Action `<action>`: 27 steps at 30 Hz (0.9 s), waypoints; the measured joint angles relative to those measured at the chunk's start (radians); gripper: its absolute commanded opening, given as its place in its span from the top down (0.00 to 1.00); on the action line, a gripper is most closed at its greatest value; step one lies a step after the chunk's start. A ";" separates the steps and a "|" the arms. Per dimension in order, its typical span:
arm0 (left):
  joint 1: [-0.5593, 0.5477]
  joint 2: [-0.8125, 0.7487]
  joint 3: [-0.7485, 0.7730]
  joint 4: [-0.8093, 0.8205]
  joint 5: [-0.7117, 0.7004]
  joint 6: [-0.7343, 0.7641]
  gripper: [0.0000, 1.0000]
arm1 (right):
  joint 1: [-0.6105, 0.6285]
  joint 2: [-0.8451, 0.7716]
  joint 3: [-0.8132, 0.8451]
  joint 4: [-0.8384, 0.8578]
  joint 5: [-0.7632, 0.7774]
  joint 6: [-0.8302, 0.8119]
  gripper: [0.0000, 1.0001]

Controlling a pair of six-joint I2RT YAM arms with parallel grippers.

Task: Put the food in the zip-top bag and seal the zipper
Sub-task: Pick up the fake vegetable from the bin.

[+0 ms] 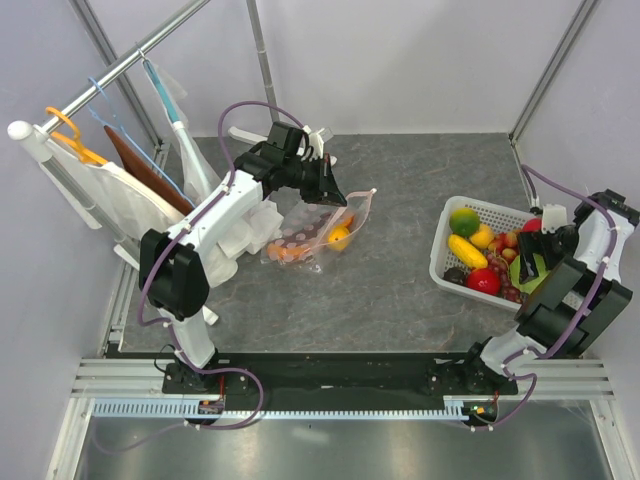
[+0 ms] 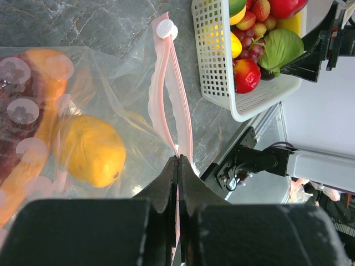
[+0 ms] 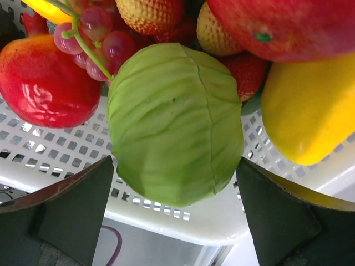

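The zip-top bag (image 1: 312, 233) lies on the grey table left of centre, with a yellow lemon (image 2: 91, 151) and orange pieces (image 2: 43, 105) inside. Its zipper (image 2: 166, 83) runs away from the left wrist camera to a white slider (image 2: 166, 29) at the far end. My left gripper (image 2: 178, 159) is shut on the near end of that pink strip, holding the bag's edge up (image 1: 335, 192). In the basket, my right gripper (image 3: 175, 166) stands open, its fingers on either side of the round green cabbage (image 3: 175, 122). Around it lie a red apple (image 3: 47, 83), grapes and yellow pieces.
The white slatted basket (image 1: 445, 238) with the remaining food sits at the right of the table. A clothes rail with hangers and white cloth (image 1: 120, 195) stands at the rear left. Frame posts rise at the back corners.
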 measured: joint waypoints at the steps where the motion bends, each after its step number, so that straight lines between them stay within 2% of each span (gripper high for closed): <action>1: 0.000 0.000 0.000 0.000 0.000 0.000 0.98 | 0.005 0.002 -0.005 0.006 -0.003 0.002 0.02; 5: 0.000 0.000 0.000 0.000 0.000 0.001 0.98 | 0.021 0.003 -0.021 0.022 -0.004 0.006 0.11; 8: 0.000 0.000 0.000 0.000 0.000 0.001 0.98 | 0.027 0.003 -0.022 0.023 -0.006 0.006 0.25; 11: 0.000 0.000 0.000 0.000 0.001 0.001 0.98 | 0.028 -0.002 -0.021 0.021 -0.006 0.005 0.35; 19: 0.000 0.014 0.000 0.000 0.013 0.001 0.98 | 0.028 -0.022 0.110 -0.054 -0.016 0.015 0.42; 27: 0.000 0.015 0.000 0.000 0.016 0.001 0.98 | 0.029 -0.032 0.317 -0.127 -0.156 0.036 0.46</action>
